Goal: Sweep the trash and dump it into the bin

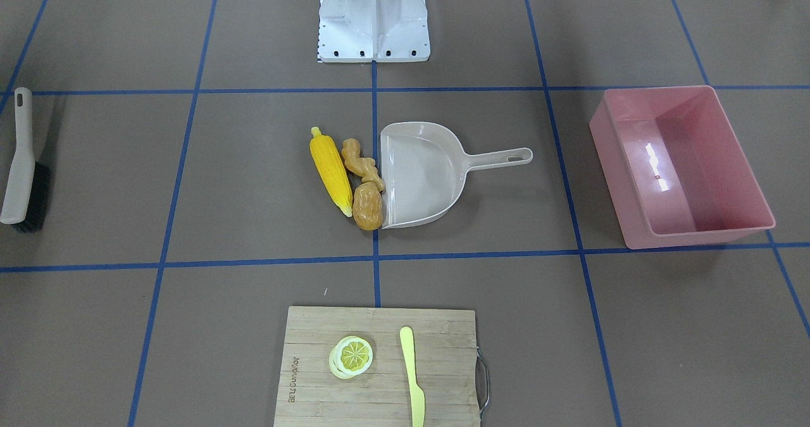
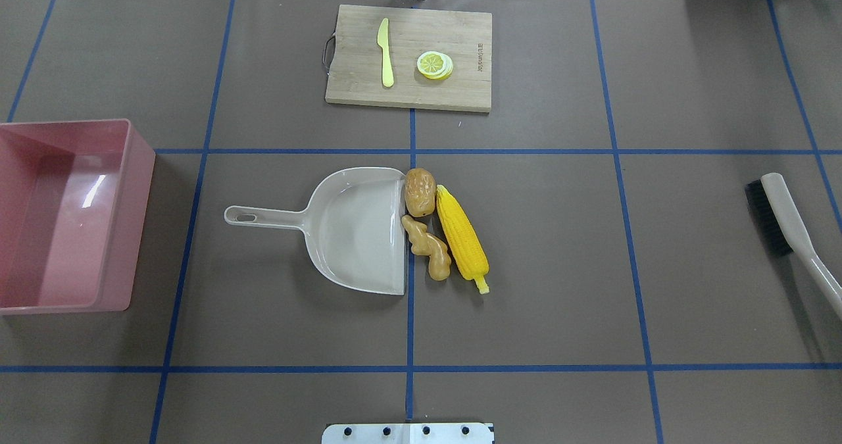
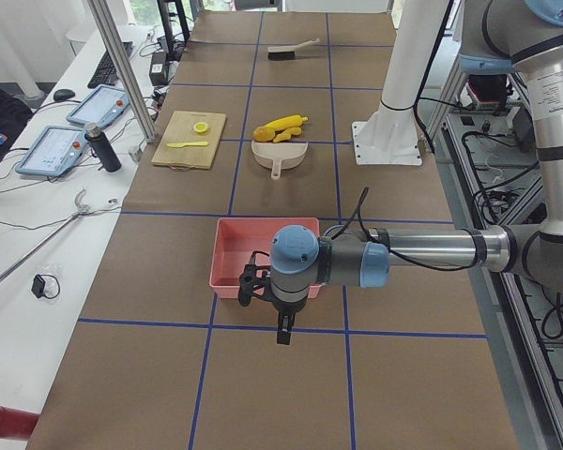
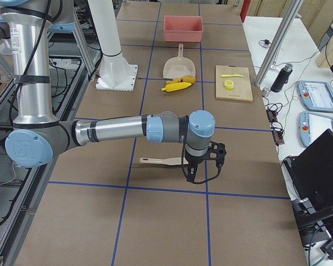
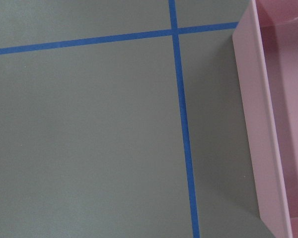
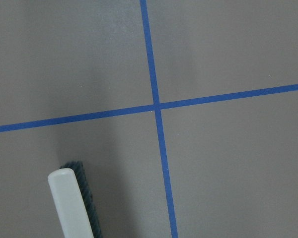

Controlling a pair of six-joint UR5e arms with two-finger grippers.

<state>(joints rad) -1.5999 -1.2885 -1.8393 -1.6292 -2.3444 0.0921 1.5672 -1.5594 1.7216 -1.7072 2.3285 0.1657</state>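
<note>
Three toys — ribbed corn [image 1: 331, 173], knobbly ginger [image 1: 362, 164], lumpy potato [image 1: 367, 206] — lie by the dustpan [image 1: 424, 174]; left tool [image 3: 282, 335], right tool [image 4: 190, 176]: grip unclear.

Glossy pink plastic bin [image 1: 680, 164]; wooden board [image 1: 380, 367]; matt brown table [image 1: 253, 326].

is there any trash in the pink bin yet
No, the pink bin is bare inside; the corn cob, ginger root and potato lump lie beside the dustpan at its open edge.
</note>
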